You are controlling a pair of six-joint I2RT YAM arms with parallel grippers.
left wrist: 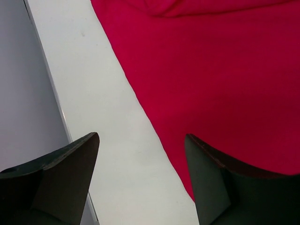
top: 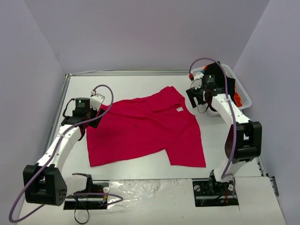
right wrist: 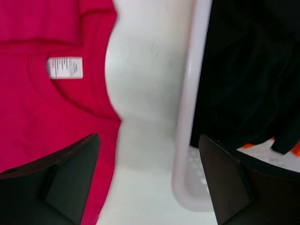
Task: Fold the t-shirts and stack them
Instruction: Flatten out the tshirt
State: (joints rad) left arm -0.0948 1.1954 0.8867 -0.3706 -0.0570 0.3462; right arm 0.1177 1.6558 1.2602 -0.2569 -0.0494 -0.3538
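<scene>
One red t-shirt (top: 145,129) lies diagonal, collar far-right; left claw (left wrist: 140,138) and right claw (right wrist: 149,138) open, empty.

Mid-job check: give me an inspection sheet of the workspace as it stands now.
Surface: white table, one shirt lying mid-table.
Job's things: red t-shirt spread out, not folded, neck label showing; black shirt and orange cloth in the white basket, far right.
Clutter: nothing seen.
Grippers: left gripper open over the red shirt's edge, empty; right gripper open between collar and basket, empty.
Cables: a purple cable loops along each arm.
Surroundings: plain grey walls.
</scene>
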